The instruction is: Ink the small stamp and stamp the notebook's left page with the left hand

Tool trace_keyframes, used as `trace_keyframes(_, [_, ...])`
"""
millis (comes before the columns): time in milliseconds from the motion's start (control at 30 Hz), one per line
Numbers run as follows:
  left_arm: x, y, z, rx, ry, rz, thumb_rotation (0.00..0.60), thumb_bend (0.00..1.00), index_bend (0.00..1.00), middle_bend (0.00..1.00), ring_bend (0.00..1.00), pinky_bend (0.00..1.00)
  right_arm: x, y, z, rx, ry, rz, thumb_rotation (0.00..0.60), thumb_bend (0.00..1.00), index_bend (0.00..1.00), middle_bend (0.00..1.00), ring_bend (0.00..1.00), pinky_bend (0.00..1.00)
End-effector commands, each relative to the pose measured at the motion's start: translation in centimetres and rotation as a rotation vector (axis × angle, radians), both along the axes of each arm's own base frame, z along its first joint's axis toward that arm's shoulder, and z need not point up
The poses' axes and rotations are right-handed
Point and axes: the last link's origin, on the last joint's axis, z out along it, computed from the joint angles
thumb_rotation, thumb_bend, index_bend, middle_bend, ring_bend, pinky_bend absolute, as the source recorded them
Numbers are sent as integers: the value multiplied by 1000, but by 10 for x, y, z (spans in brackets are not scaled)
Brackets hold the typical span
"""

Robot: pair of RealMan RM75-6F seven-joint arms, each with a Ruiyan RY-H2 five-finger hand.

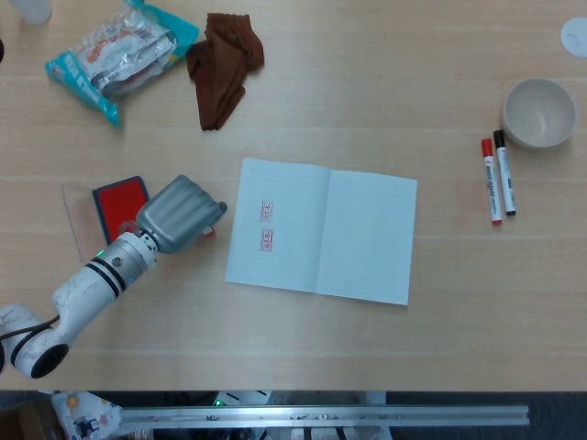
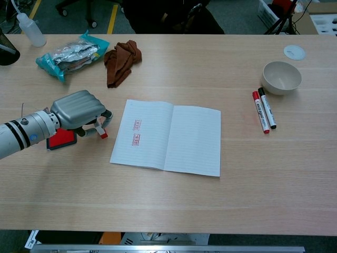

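Observation:
The open notebook (image 1: pixel 321 229) (image 2: pixel 167 136) lies mid-table, with two red stamp marks (image 1: pixel 266 225) (image 2: pixel 136 132) on its left page. My left hand (image 1: pixel 181 213) (image 2: pixel 79 109) hovers just left of the notebook and holds the small stamp (image 2: pixel 100 129) (image 1: pixel 209 230), whose red end shows under the fingers. The red ink pad (image 1: pixel 117 203) (image 2: pixel 59 138) lies beside and partly under the hand. The right hand appears in neither view.
A brown cloth (image 1: pixel 225 64) (image 2: pixel 120 61) and a teal snack bag (image 1: pixel 119 50) (image 2: pixel 68 54) lie at the far left. At the right are a white bowl (image 1: pixel 539 112) (image 2: pixel 281 77) and two markers (image 1: pixel 498 176) (image 2: pixel 263 110). A bottle (image 2: pixel 29 29) stands far left.

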Motion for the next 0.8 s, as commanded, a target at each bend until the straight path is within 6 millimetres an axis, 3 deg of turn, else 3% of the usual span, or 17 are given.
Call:
trace_keyframes(33, [-1,0,-1,0,1,-1,600,317,518,1000,1000,1000,0,0,0,-1,2,0,600,223,341,473,496,538])
trace_keyframes(800, [4,3,6,18,-22,-5,600,331,545,1000,1000,1000,-1,1,1,-7,-1,-2,600,223,341,473,496,538])
